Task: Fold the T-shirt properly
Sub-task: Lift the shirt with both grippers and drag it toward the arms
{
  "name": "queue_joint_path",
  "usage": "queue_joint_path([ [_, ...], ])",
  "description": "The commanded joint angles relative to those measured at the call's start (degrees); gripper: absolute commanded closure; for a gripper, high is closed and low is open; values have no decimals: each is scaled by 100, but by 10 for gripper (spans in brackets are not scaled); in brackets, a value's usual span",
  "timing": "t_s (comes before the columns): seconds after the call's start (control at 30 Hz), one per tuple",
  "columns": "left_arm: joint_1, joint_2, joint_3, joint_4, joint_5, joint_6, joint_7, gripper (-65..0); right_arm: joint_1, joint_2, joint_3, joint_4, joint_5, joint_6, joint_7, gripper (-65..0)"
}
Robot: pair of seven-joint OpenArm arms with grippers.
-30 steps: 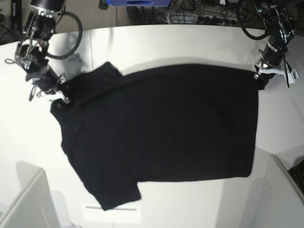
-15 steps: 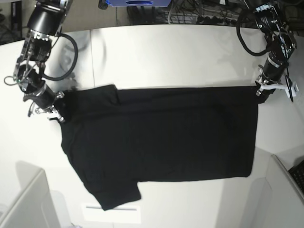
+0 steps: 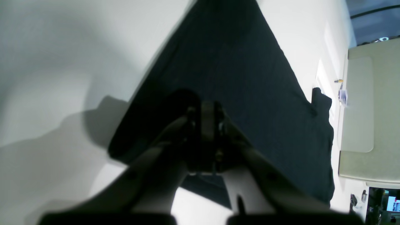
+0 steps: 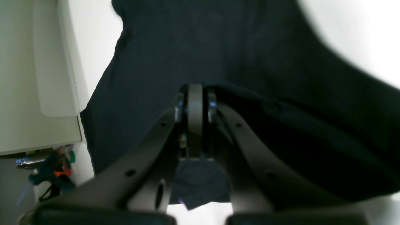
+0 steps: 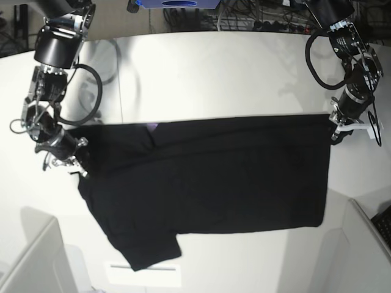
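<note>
The T-shirt (image 5: 214, 177) lies black side up on the white table (image 5: 214, 73), its far edge lifted and carried toward the front. A speck of purple print (image 5: 151, 127) shows at the fold. My left gripper (image 5: 338, 131), on the base view's right, is shut on the shirt's far right corner. My right gripper (image 5: 73, 163), on that view's left, is shut on the cloth at the sleeve end. In the left wrist view the left gripper (image 3: 204, 115) pinches dark T-shirt cloth (image 3: 250, 78). In the right wrist view the right gripper (image 4: 195, 106) grips a fold of the T-shirt (image 4: 203, 47).
A white strip (image 5: 143, 273) lies near the table's front edge below the lower sleeve. Grey panels stand at the front left (image 5: 30, 262) and front right (image 5: 360, 244). Cables (image 5: 263, 18) run along the back. Tools (image 4: 50, 170) lie beside a pale panel (image 4: 37, 78).
Both grippers have come toward the table's front, dragging the shirt's far edge with them. The shirt's top line now sits lower and straighter, and a purple speck has appeared.
</note>
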Motion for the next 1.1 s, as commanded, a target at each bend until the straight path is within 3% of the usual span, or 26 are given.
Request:
queue_joint_path([
  [0.0, -122, -77, -11, 93, -90, -48, -80, 0, 171, 102, 32, 17, 79, 49, 90, 0],
  [0.2, -368, -86, -11, -92, -90, -31, -80, 0, 408, 102, 32, -282, 71, 49, 90, 0],
  [0.4, -474, -104, -11, -435, -90, -31, -106, 0, 593, 31, 32, -282, -686, 75, 90, 0],
  [0.83, -834, -218, -11, -681, -81, -31, -80, 0, 742, -74, 23, -282, -721, 75, 90, 0],
  [1.07, -887, -174, -11, -681, 341, -39, -80, 0, 830, -65, -355, -537, -721, 75, 275, 0],
])
